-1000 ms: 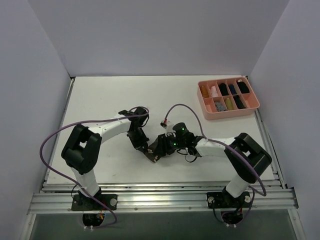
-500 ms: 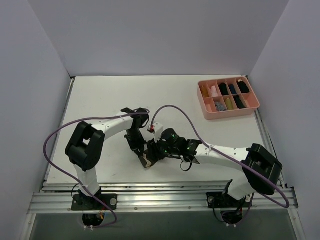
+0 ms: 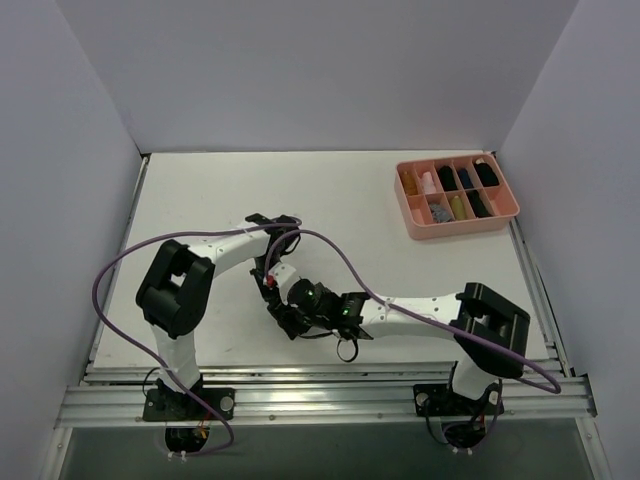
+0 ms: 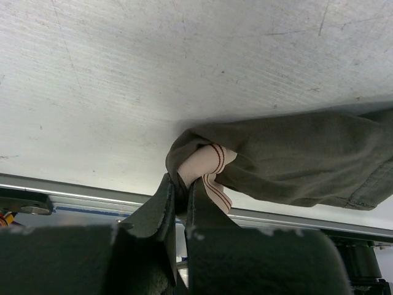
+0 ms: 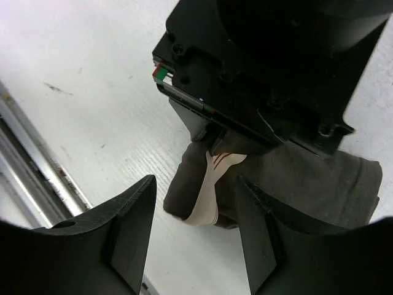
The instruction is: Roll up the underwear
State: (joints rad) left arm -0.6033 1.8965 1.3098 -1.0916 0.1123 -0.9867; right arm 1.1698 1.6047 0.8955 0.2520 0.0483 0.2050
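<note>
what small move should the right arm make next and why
Probably lower the right gripper and close it on the underwear: its jaws stand open over the cloth, while the left gripper pinches the tan waistband.

Underwear is dark olive-brown, its waistband pale beige-pink with thin dark red stripes. Tabletop is white with grey scuffs, tray is salmon pink, cable is purple.
</note>
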